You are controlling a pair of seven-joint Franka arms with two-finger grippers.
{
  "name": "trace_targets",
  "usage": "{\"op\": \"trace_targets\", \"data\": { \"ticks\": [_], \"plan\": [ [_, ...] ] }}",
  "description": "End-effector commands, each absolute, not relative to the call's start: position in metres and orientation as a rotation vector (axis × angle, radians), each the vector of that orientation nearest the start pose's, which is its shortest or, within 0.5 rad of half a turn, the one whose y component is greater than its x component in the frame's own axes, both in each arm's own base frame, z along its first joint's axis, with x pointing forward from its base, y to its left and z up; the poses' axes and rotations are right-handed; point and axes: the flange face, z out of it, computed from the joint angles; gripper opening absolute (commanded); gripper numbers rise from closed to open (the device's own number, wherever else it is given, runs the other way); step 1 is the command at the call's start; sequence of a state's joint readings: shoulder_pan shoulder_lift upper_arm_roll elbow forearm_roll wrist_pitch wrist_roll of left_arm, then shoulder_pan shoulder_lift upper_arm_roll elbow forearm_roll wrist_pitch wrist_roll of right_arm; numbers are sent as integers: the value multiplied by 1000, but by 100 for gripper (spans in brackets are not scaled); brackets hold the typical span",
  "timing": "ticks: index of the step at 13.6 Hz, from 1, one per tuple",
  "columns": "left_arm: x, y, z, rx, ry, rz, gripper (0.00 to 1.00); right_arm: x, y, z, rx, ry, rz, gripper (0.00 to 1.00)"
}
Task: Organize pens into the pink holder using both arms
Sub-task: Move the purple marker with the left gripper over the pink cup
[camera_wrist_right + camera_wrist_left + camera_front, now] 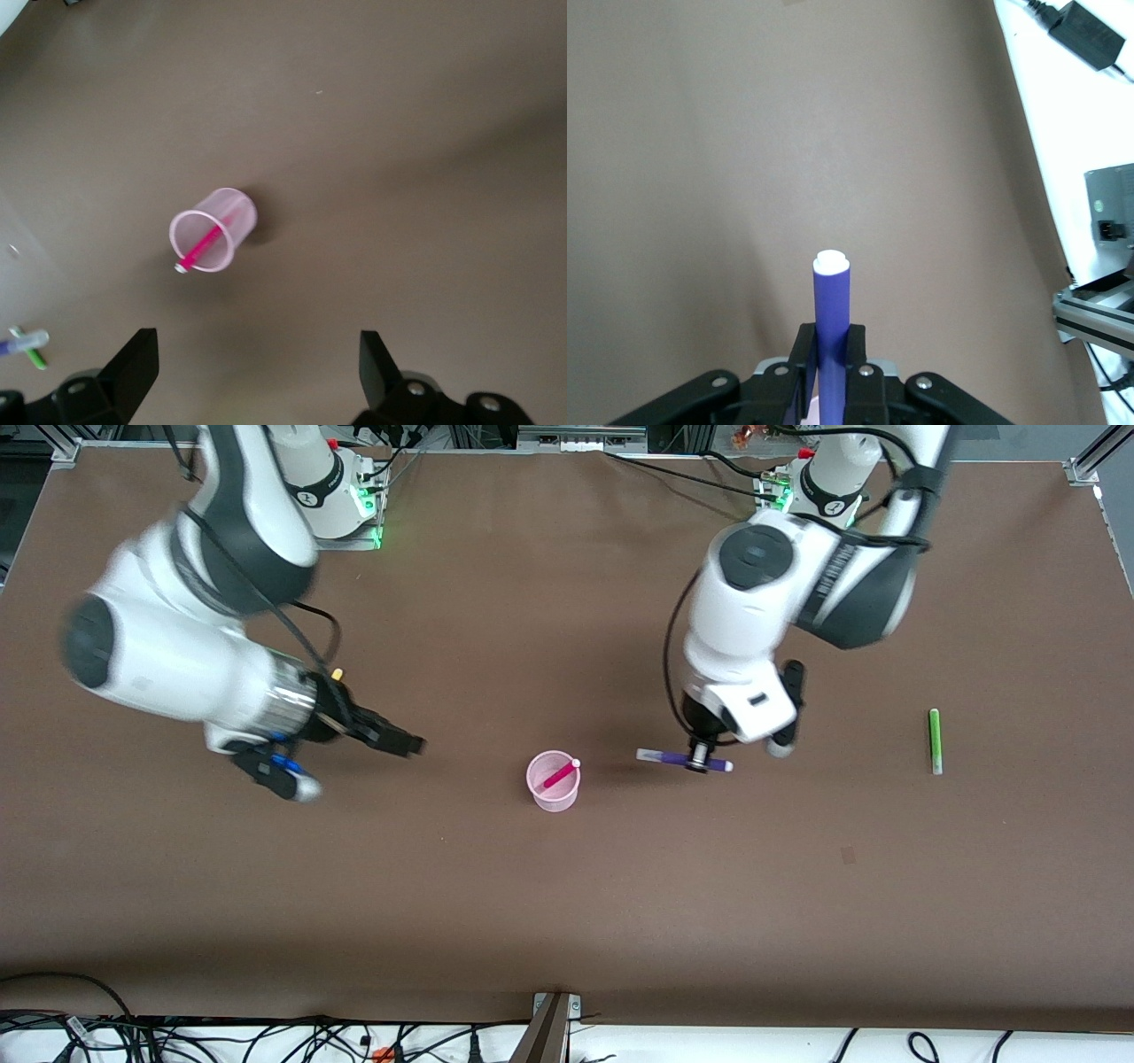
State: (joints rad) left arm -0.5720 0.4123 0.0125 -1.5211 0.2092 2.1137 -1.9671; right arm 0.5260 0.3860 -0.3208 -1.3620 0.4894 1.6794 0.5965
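While crosswise, purple pen (pixel 831 305) sits between left fingers (pixel 804 354).

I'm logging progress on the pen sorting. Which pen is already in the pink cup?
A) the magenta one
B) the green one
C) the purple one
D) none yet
A: the magenta pen leans inside the pink holder, while the purple pen is clamped in the left gripper and the green pen lies on the table.

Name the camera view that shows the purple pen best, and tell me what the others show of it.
The front view: the whole purple pen shows, held crosswise in the left gripper beside the pink cup. The left wrist view shows only one end, clamped between the fingers. The right wrist view catches only a tip at the picture's edge.
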Motion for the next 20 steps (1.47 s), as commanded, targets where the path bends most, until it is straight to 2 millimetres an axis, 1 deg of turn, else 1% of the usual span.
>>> {"op": "trace_targets", "data": {
  "ticks": [1,3,4,5,6,7,8,9,10,11,13,15,17,19,20],
  "plan": [
    [588,-416,412,-2479,-1976,-593,0,606,173,541,-2895,414,243,100],
    [575,-447,393,-2479,-1916,-733,0,587,147,559,-2961,256,220,100],
    [573,-462,383,-2489,-1877,-798,0,576,136,567,-2994,200,199,100],
    [571,-477,378,-2499,-1859,-849,0,565,124,573,-3011,144,186,100],
    [570,-488,369,-2506,-1830,-898,0,558,95,575,-2999,141,188,100],
    [570,-497,362,-2508,-1809,-950,0,550,78,578,-2989,120,186,100],
    [563,-508,352,-2515,-1765,-990,0,543,62,581,-3009,79,173,100],
    [558,-514,345,-2513,-1734,-1032,0,541,58,582,-3041,43,154,100],
    [556,-517,340,-2508,-1719,-1068,0,542,54,583,-3067,31,145,100],
    [550,-524,339,-2516,-1694,-1098,0,542,52,585,-3076,12,136,100],
    [548,-528,332,-2519,-1638,-1150,0,541,50,590,-3116,-29,116,100],
    [540,-537,320,-2532,-1574,-1186,0,542,49,590,-3127,-28,110,100],
    [533,-543,313,-2530,-1577,-1187,0,545,50,594,-3128,-35,96,100],
    [527,-548,294,-2529,-1541,-1182,0,547,47,596,-3129,-33,88,100],
    [521,-552,286,-2532,-1521,-1185,0,552,51,595,-3135,-43,85,100]
  ]
}}
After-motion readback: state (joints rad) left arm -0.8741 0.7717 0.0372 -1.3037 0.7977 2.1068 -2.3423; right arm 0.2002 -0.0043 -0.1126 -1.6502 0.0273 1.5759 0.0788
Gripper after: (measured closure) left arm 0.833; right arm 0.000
